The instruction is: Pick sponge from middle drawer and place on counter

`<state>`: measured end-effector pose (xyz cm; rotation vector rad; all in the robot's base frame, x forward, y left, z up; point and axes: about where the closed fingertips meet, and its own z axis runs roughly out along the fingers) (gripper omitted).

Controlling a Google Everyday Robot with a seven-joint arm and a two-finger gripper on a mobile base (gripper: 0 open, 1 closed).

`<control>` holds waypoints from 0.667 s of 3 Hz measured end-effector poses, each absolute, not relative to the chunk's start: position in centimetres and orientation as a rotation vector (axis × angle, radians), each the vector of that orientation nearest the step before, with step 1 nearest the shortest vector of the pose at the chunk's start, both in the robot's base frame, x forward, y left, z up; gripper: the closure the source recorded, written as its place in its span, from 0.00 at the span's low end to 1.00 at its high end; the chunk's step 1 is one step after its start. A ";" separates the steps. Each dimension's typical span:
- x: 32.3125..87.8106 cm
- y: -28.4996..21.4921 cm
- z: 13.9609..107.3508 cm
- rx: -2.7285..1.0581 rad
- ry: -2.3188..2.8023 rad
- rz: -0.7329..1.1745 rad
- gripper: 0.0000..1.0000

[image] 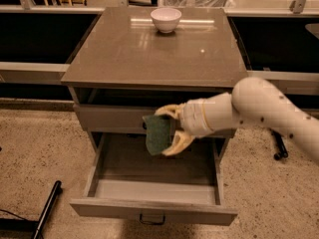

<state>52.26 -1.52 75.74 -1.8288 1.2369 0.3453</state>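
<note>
I have the cream-coloured two-finger gripper (164,132) closed on the small rectangular sponge (158,133), whose dark green scouring face is turned toward the camera. One finger (168,111) curves over the sponge's top edge and the other hooks under its lower right corner. The pad stands nearly on end, a little tilted, pinched between them. The sponge hangs in the air, touching nothing but the fingers.

Directly beneath the gripper lies the wide, shallow grey middle drawer (152,209), pulled out toward the camera. Its smooth grey floor sits under the sponge, and there is a small centred pull on its flat front panel. Behind the gripper is the closed grey front of the upper drawer (109,118); the gripper and sponge cover its middle.

Above the gripper and back from it spreads the large, glossy grey-brown slab of the counter (149,54), whose front edge sits just higher than the upper finger. At the counter's far edge, well apart from the gripper, stands a small white ceramic bowl (166,19). The thick white arm (269,111) runs off to the gripper's right and out of the frame. Below and left of the gripper, past the drawer, a black bar (47,208) lies on the speckled beige floor (35,148).
</note>
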 end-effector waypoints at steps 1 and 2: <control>56.2 -2.8 81.4 -1.734 1.254 0.325 1.00; 60.2 -4.3 84.1 -1.638 1.368 0.309 1.00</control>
